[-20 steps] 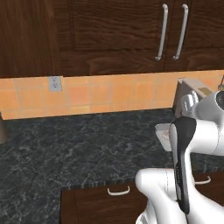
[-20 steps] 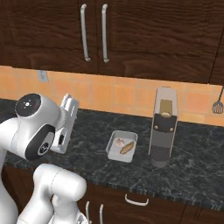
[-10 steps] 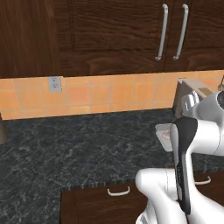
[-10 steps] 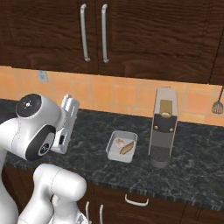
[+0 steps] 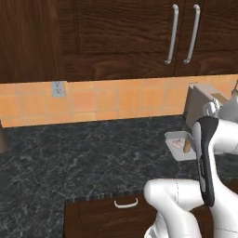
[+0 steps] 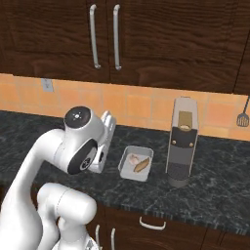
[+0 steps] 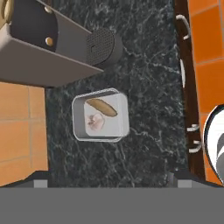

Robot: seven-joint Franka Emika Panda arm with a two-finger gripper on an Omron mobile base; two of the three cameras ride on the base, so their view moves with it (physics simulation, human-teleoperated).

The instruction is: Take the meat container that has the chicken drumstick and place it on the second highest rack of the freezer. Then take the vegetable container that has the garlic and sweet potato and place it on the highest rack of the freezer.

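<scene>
The vegetable container (image 7: pixel 78 119) is a small grey tray on the dark speckled counter. Inside it, the pale garlic (image 7: pixel 95 123) lies beside the orange-tan sweet potato (image 7: pixel 102 107). The right base view shows the same tray (image 6: pixel 127 152) with the garlic (image 6: pixel 133 158) and the sweet potato (image 6: pixel 142 165); the left base view catches its rim (image 5: pixel 171 136) behind my arm. My gripper (image 7: pixel 109 179) hangs open above the counter, short of the tray, with nothing between its fingertips (image 7: pixel 40 178). The meat container, the chicken drumstick and the freezer are out of view.
A tall grey coffee machine (image 6: pixel 182 141) stands close beside the tray. Dark wood cabinets (image 6: pixel 105 36) hang above the orange tiled backsplash. A spatula (image 6: pixel 243 117) hangs at the far right. Drawer handles (image 6: pixel 152 224) line the counter's front edge.
</scene>
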